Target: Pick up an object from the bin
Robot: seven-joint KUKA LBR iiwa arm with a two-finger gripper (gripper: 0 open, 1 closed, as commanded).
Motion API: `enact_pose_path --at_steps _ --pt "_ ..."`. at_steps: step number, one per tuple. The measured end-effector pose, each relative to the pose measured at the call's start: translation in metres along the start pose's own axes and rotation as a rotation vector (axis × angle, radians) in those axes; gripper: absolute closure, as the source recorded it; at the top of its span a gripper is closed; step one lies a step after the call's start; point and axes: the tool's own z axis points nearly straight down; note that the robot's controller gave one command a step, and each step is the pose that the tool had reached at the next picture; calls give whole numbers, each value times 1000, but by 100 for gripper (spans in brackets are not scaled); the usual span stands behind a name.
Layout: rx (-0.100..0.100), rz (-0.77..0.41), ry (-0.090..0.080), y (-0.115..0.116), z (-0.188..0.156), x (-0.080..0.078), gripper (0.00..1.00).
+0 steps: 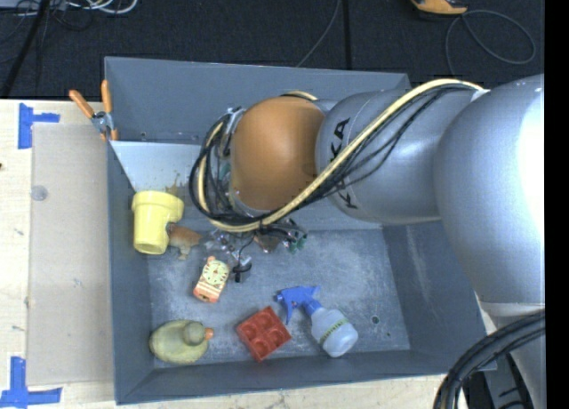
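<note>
My gripper (238, 254) hangs low over the middle-left of the bin, mostly hidden under the arm's orange cover. Just below and left of it lies a small orange block with a green and white pattern (212, 280), very close to the gripper's tip; whether they touch is unclear. To its left rests a small brown figure (184, 238), and beside that a yellow cup-shaped piece (153, 220) on its side against the left wall.
Along the bin's near edge lie a yellow rubber duck (178, 342), a red studded brick (263, 333) and a small clear spray bottle with a blue head (320, 320). The thick arm covers the bin's back and right.
</note>
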Motion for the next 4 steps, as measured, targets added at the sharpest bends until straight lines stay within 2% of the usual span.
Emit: enact_pose_path --at_steps 2,3,4 --pt "-1 1 2 1 -17 0 100" --pt "-2 2 5 1 -37 1 100" --pt "2 2 -4 0 -50 -1 100"
